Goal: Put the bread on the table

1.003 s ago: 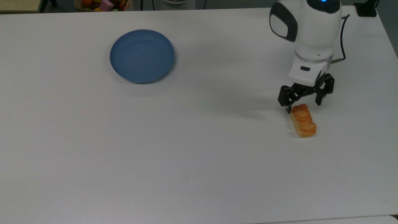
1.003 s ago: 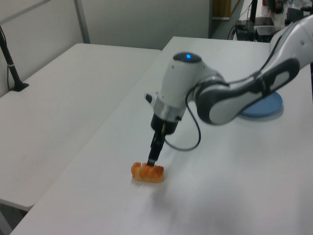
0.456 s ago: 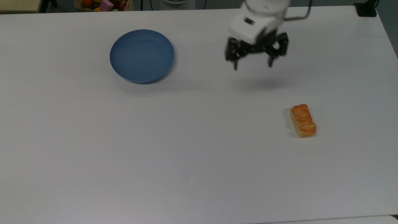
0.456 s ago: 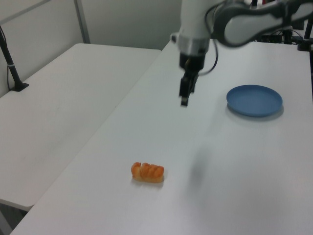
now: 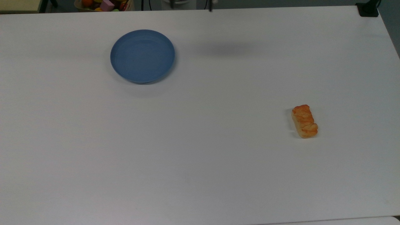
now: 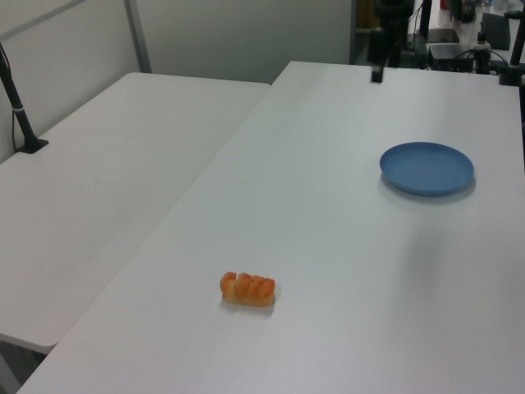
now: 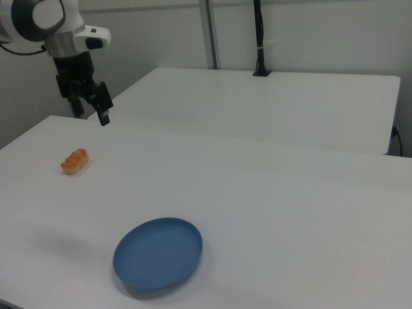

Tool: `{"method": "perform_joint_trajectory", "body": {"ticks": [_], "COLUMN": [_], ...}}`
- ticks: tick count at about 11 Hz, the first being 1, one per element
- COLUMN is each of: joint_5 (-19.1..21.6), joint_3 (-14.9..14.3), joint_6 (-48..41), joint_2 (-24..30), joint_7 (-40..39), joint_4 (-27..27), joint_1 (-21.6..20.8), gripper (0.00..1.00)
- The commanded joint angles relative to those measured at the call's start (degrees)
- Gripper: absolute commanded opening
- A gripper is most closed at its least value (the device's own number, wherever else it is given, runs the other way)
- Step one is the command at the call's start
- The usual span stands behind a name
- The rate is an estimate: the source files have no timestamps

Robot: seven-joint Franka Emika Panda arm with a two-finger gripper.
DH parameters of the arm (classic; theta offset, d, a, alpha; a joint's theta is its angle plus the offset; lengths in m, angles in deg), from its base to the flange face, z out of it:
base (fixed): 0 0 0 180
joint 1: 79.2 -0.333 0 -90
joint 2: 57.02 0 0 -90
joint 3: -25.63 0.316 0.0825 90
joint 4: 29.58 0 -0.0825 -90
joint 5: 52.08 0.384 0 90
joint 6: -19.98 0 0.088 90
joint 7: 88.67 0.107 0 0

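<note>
The bread [image 5: 304, 121], a small golden-orange braided loaf, lies by itself on the white table [image 5: 200, 162], toward the top view's right. It also lies near the table's [image 6: 369, 271] front-left edge in the left view, bread [image 6: 247, 289], and at the right view's left, bread [image 7: 74, 161]. My gripper [image 7: 90, 109] hangs open and empty, high over the table's [image 7: 270, 193] far edge, well away from the bread. In the left view the gripper [image 6: 377, 61] is at the top, beyond the blue plate.
An empty blue plate [image 5: 142, 56] sits on the table toward the top view's upper left, plate [image 6: 426, 168], plate [image 7: 158, 252]. A second white table [image 6: 107, 164] adjoins, with a black post [image 6: 16, 98]. A bin of colourful toys [image 5: 106, 4] stands beyond the far edge.
The gripper, open over the bread's end a second ago, has risen and swung away to the table's far edge. The bread has stayed where it lay.
</note>
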Motion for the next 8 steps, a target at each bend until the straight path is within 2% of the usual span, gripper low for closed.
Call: {"method": "perform_joint_trajectory", "body": {"ticks": [1, 3, 6, 8], "joint_5": [-0.12, -0.11, -0.12, -0.20], "joint_3": [1.85, 7.11, 7.40, 5.91], "joint_6": [-3.38, -0.05, 7.33, 9.28], "joint_2": [4.11, 4.12, 3.25, 3.50], "joint_7": [-0.99, -3.71, -12.65, -15.93], "joint_4": [-4.53, -7.34, -8.06, -7.89], "joint_1": [5.52, 9.48, 10.11, 9.50], "gripper": [1.00, 1.00, 1.00, 1.00]}}
